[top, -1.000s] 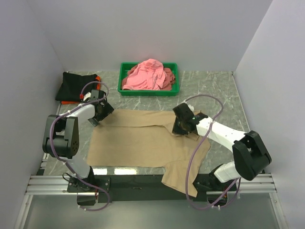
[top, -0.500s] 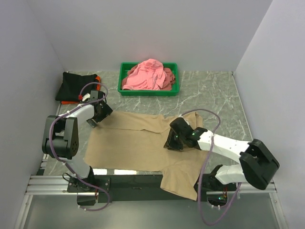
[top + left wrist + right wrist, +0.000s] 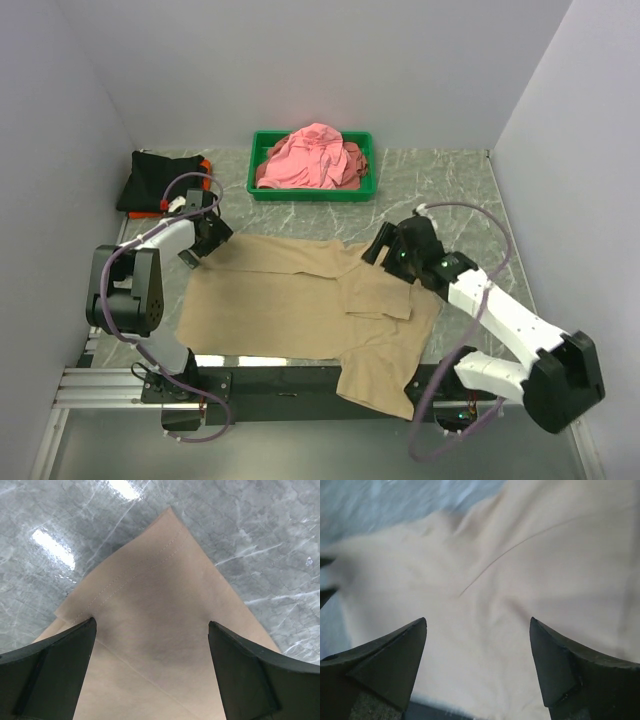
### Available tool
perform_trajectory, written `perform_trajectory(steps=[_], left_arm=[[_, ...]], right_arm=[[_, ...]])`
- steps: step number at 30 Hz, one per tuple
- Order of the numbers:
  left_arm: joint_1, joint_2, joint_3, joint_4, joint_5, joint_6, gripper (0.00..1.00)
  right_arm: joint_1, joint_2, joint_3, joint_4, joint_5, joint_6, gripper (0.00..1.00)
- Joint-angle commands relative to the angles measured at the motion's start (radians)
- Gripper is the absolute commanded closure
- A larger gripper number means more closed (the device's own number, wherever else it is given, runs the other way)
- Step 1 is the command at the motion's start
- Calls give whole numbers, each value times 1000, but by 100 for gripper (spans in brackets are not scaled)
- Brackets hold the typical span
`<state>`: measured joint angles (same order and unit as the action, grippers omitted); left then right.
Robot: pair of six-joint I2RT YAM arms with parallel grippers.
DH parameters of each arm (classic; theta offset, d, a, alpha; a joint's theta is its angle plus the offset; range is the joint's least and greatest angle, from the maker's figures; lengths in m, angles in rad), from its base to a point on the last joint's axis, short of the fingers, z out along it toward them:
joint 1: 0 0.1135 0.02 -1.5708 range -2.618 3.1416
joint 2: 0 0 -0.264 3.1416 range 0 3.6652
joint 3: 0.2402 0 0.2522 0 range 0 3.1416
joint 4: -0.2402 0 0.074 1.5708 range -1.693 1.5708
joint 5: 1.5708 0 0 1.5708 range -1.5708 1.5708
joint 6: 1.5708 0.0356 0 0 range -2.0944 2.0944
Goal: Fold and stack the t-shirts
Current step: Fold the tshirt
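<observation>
The tan t-shirt [image 3: 290, 295] lies spread flat across the middle of the table, its right part folded over and a lower piece hanging over the near edge. My left gripper [image 3: 203, 240] hovers open over the shirt's far left corner [image 3: 150, 595], nothing between its fingers [image 3: 60, 655]. My right gripper [image 3: 388, 252] stands open just above the shirt's far right part [image 3: 520, 555], holding nothing. Pink t-shirts [image 3: 310, 155] are heaped in the green tray. A black t-shirt [image 3: 155, 180] lies folded at the far left on an orange one [image 3: 205, 165].
The green tray [image 3: 262, 190] stands at the back centre against the wall. Grey walls close in the marbled table [image 3: 450, 190] on three sides. The arms' mounting rail [image 3: 120, 380] runs along the near edge.
My right gripper held a fold of the tan shirt, opened and let it go, then rose. The left gripper stayed open and shifted slightly.
</observation>
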<state>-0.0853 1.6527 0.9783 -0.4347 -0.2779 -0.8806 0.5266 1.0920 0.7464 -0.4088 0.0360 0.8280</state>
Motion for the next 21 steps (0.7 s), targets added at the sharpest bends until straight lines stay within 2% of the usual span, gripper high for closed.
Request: perform_trajectory(steps=[1, 4, 9, 15, 20, 21], left_arm=[[4, -33, -7, -1, 9, 8, 1], [4, -22, -12, 5, 31, 8, 1], [4, -7, -17, 8, 34, 8, 1], [4, 47, 13, 10, 72, 12, 1], [5, 90, 63, 1, 97, 14, 1], [5, 102, 78, -1, 100, 11, 1]], right_arm=[[-103, 136, 30, 77, -24, -127, 10], [-146, 276, 80, 123, -21, -167, 9], [-233, 517, 178, 102, -18, -190, 8], [-310, 670, 274, 68, -16, -256, 10], [-353, 730, 370, 51, -33, -277, 12], [-362, 764, 395, 27, -79, -280, 12]])
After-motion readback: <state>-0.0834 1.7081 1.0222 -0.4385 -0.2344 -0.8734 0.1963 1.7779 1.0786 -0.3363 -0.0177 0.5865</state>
